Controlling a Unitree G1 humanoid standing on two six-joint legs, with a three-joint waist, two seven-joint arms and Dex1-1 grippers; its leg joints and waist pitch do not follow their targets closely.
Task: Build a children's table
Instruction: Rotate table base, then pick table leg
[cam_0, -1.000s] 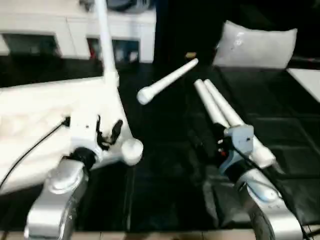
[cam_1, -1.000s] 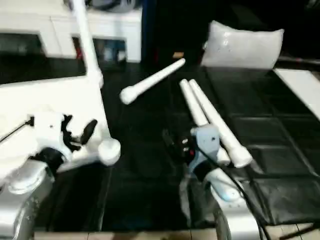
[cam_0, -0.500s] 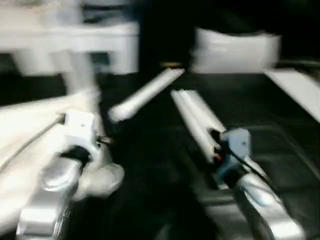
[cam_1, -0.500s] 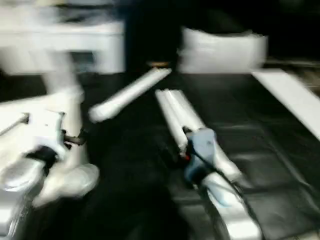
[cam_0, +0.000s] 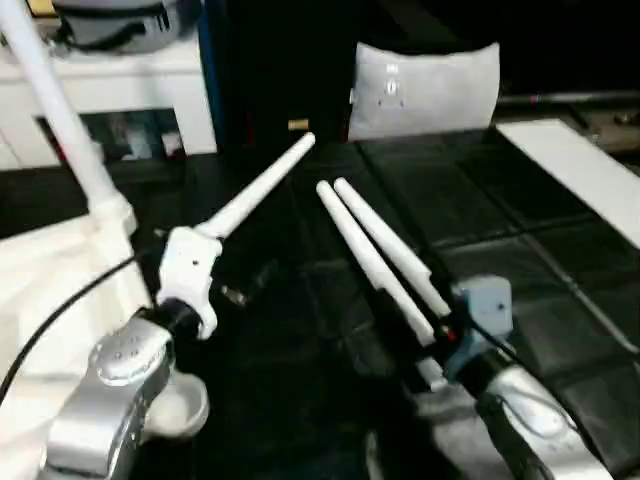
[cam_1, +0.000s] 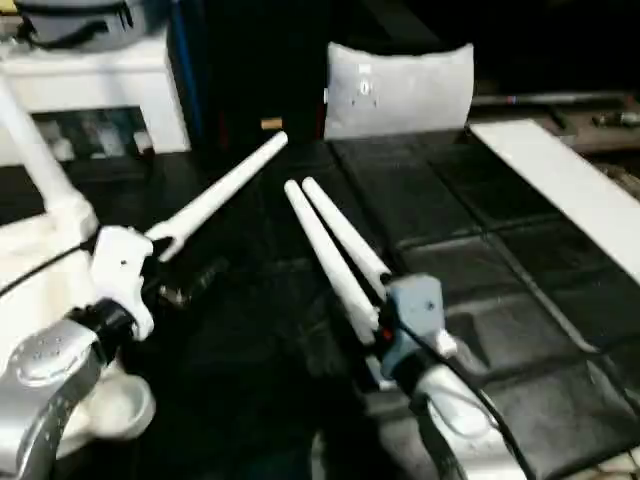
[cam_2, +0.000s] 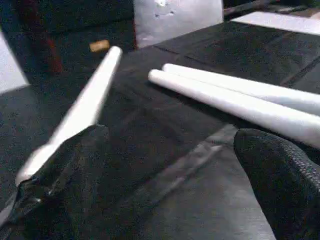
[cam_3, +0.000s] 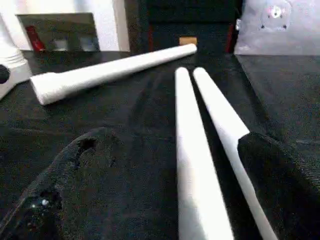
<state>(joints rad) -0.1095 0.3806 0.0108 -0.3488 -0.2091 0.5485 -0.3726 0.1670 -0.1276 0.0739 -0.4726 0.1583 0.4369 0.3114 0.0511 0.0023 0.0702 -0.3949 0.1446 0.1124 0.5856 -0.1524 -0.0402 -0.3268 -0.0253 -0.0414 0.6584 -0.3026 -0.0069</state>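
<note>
The children's table lies in parts. Its white top (cam_0: 40, 290) is upside down at the left, with one leg (cam_0: 60, 110) standing upright in a corner socket. A single loose leg (cam_0: 260, 185) lies slantwise on the black mat. My left gripper (cam_2: 172, 137) is open and empty by that leg's thick end, and the leg (cam_2: 85, 110) passes just behind one finger (cam_2: 55, 175). Two more legs (cam_0: 375, 250) lie side by side. My right gripper (cam_3: 172, 137) is open low over their near ends, with one leg (cam_3: 192, 165) running between the fingers.
Black floor mats (cam_0: 520, 230) cover the work area. A white cabinet (cam_0: 140, 90) stands at the back left and a grey bag (cam_0: 425, 90) at the back middle. A flat white board (cam_0: 580, 165) lies at the right. A small tan piece (cam_0: 298, 125) sits near the single leg's tip.
The head view has shifted. My left gripper has swung right, off the table top's corner and over to the single leg's thick end. The right gripper stays at the two legs.
</note>
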